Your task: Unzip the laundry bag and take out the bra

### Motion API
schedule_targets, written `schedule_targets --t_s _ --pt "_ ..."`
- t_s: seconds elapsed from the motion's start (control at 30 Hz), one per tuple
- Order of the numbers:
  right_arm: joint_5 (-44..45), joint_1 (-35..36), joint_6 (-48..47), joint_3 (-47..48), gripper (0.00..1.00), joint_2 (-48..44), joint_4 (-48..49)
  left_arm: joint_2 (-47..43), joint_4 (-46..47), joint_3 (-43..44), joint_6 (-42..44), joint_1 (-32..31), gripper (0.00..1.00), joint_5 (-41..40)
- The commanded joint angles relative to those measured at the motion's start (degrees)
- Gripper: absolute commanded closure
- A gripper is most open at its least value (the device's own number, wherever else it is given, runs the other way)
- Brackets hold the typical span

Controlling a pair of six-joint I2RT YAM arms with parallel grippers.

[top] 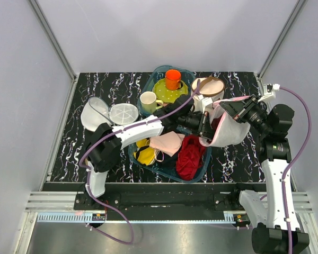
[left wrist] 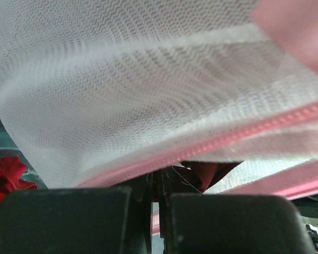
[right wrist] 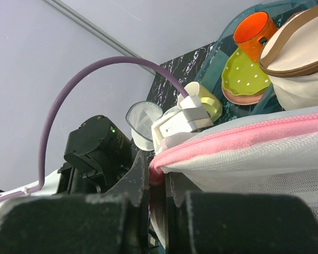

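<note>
Well, the laundry bag (top: 228, 129) hangs between the two arms. The right gripper (right wrist: 158, 185) pinches its pink zip trim, fingers almost together. The left gripper (left wrist: 158, 203) is closed just as narrowly inside the bag's open mouth. The bra (top: 167, 143) is still inside the bag.

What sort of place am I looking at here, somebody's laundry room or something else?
Probably a robot test cell, not a home: bare grey walls on metal posts, a left arm and right arm bolted at the table edge, the right one gripping a laundry bag, the left reaching into it.
</note>
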Motion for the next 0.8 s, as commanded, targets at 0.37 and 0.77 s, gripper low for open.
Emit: schedule_targets --t_s 0.37,0.77 --pt "0.3 0.2 1.0 -0.7 1.0 -2.0 2.8 -25.4 -2.1 0.5 3.7 7.5 1.0 -6.9" --pt "1.9 0.3 0.2 -2.2 1.0 -1.5 1.3 -34.4 -15.0 14.1 12.5 13.4 1.0 -15.0"
